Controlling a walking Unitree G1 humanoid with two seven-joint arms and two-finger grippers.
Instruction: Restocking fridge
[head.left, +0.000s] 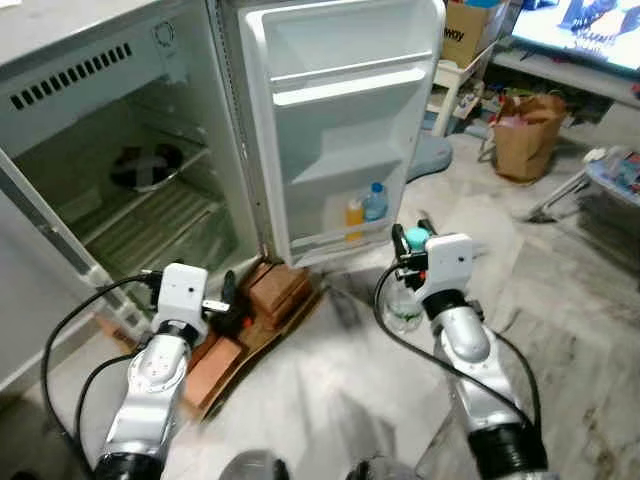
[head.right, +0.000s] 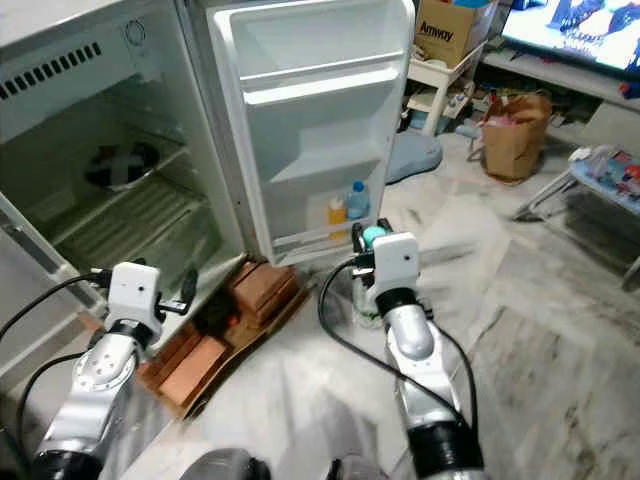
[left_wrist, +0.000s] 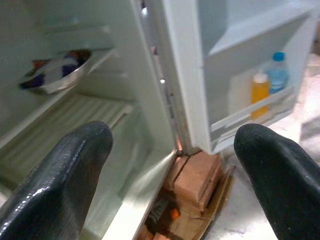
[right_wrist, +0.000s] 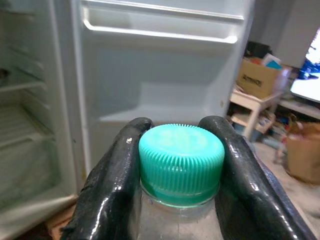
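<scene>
Right gripper (right_wrist: 181, 165) clenched on bottle (head.left: 404, 305) below teal cap (right_wrist: 181, 161), likely for upright carry toward fridge door (head.left: 340, 120). Left gripper (left_wrist: 170, 170) spread, empty.

Two bottles, an orange one (head.left: 354, 217) and a blue-capped one (head.left: 375, 201), stood beyond the right gripper (head.left: 412, 246), which held a third, teal-capped bottle (right_wrist: 181, 170).

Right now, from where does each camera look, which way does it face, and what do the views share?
Head eyes: forward and down at the open fridge, both arms showing.
Left wrist: along the open left gripper into the fridge; black fingers show.
Right wrist: along the right gripper clamping the teal-capped bottle, facing the door shelves.
Shared: the open fridge door.
</scene>
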